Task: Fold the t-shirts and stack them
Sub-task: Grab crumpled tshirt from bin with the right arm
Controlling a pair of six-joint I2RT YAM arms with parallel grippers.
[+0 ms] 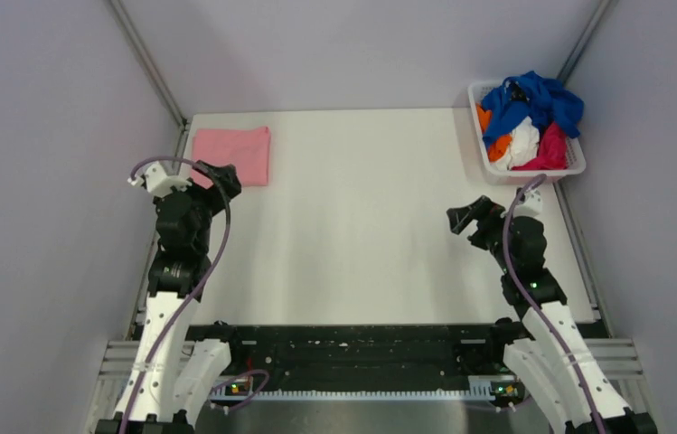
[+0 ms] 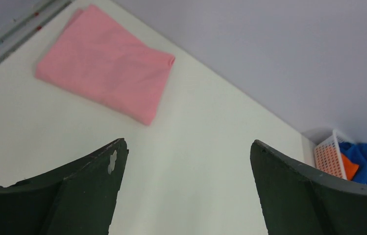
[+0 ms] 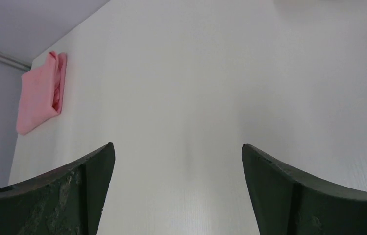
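A folded light pink t-shirt (image 1: 233,154) lies flat at the table's far left; it also shows in the left wrist view (image 2: 105,73) and the right wrist view (image 3: 41,98). The royal-blue t-shirt (image 1: 538,98) lies crumpled on top of the orange (image 1: 495,143), white (image 1: 522,141) and magenta (image 1: 553,149) ones in the basket. My left gripper (image 1: 223,178) is open and empty just near of the pink shirt, jaws wide apart (image 2: 186,147). My right gripper (image 1: 467,217) is open and empty (image 3: 177,149) over bare table, near of the basket.
A white plastic lattice basket (image 1: 574,167) stands at the table's far right corner, partly seen in the left wrist view (image 2: 329,156). Grey walls and metal rails enclose the white table (image 1: 362,226) on three sides.
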